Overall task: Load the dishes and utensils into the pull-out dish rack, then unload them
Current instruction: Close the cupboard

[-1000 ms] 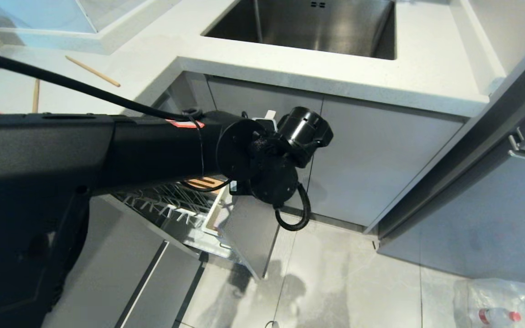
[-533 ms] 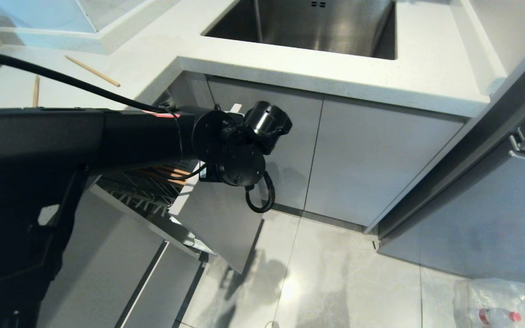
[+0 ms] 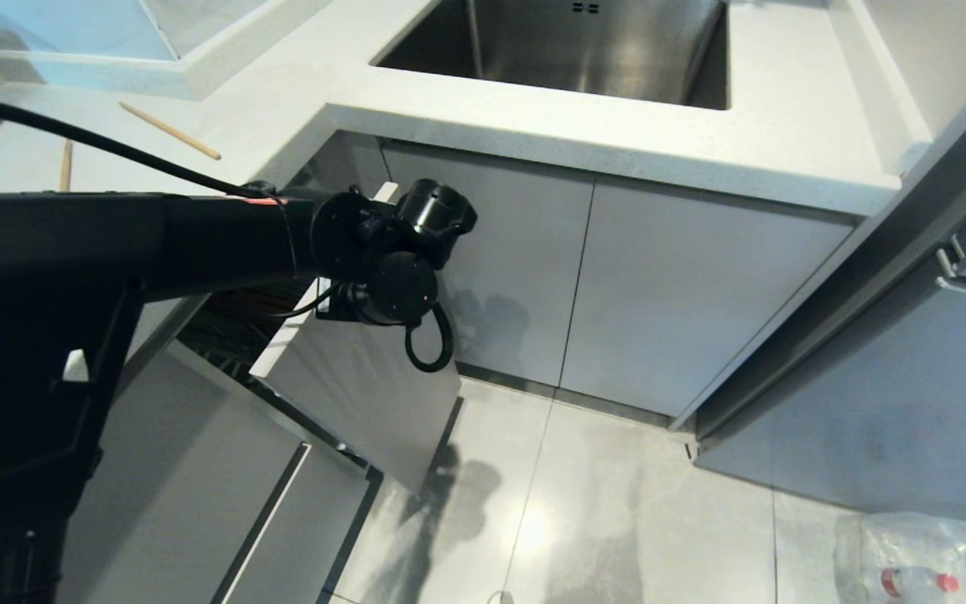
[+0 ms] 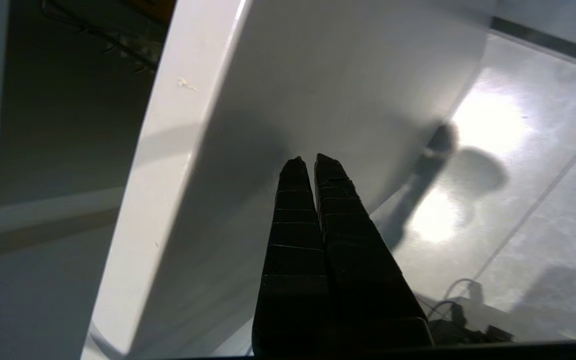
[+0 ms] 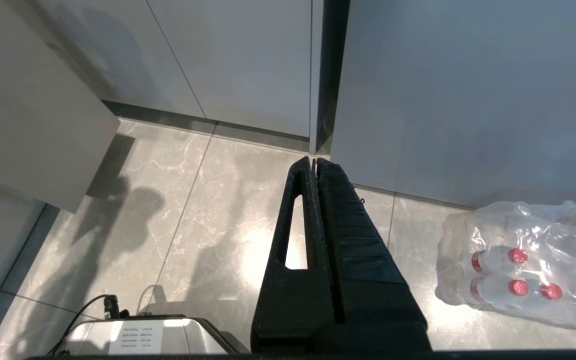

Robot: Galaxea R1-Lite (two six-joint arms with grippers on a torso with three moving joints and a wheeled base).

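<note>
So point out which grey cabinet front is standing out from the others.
The rack's front panel, below the counter's corner: it juts out, while the doors under the sink sit flush.

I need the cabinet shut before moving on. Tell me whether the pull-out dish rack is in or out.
Partly out. The pull-out dish rack stands clear of the cabinet line, a dark gap behind its front panel.

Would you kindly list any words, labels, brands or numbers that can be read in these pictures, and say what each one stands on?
No text can be read with confidence.
White label on the grey box on the floor: several printed lines, too small to read.
Bottles with red caps inside the clear plastic wrap: red-and-white labels, blurred, unreadable.
Red-orange mark on the left arm: no legible lettering.
</note>
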